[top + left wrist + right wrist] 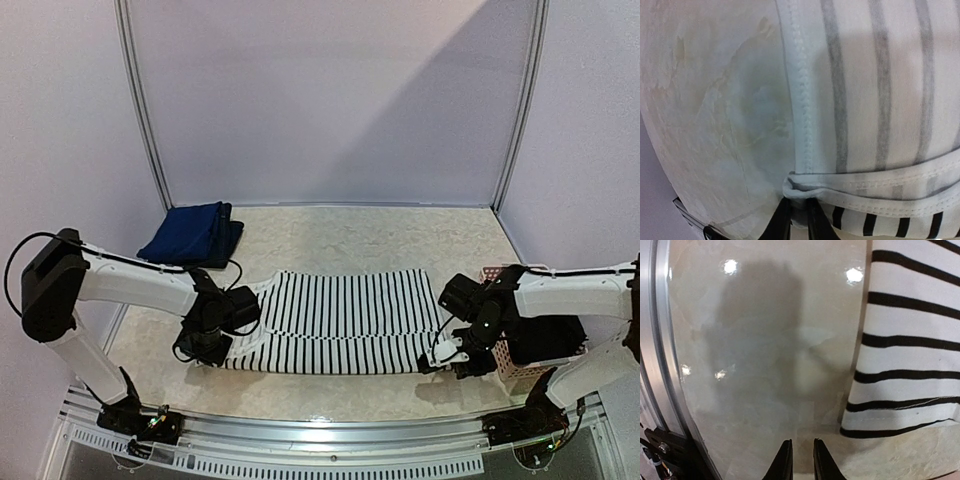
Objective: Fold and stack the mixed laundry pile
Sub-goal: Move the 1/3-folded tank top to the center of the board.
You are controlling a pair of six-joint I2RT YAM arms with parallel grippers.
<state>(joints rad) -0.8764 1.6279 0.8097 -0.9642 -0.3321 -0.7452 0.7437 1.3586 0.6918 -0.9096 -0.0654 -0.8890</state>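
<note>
1. From above: the striped top [340, 320] lies spread flat, ready for folding. The left gripper [205, 345] is at its eight o'clock corner and the right gripper [440, 357] at four. A folded navy piece [192, 235] sits at eleven.
2. Left wrist: the fingers are clenched on the hem, a grip hidden from above.
3. Right wrist: the jaws are nearly closed and empty, just beside the corner.
</note>
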